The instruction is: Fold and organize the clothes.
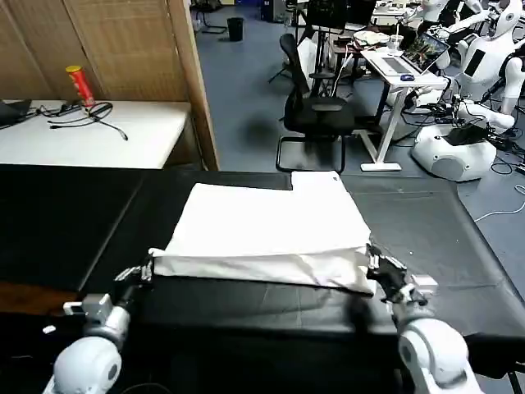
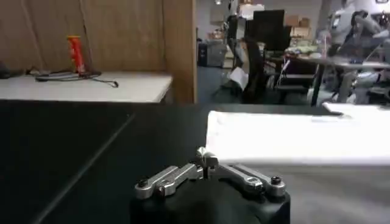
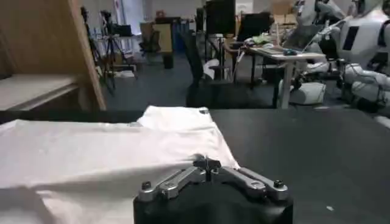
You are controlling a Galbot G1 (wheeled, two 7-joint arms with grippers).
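A plain white cotton T-shirt (image 1: 271, 230) lies partly folded on the black table cover (image 1: 74, 222), near the middle of the table and toward its far edge, with one short sleeve (image 1: 316, 182) sticking out at the far side. The near hem forms a thick doubled edge running across between the two arms. The left gripper (image 1: 146, 269) sits at the near left corner of the shirt, its metal fingers drawn together and pinching the cloth edge there; in the left wrist view the fingers (image 2: 207, 159) meet at a point right at the corner of the white fabric (image 2: 292, 137). The right gripper (image 1: 376, 264) sits at the near right corner, fingers likewise closed on the fabric; in the right wrist view its fingertips (image 3: 207, 163) meet over the white cloth (image 3: 91, 158). Behind the table stand a wooden partition (image 1: 193, 74), a white side table (image 1: 90, 131) and a black office chair (image 1: 316, 111).
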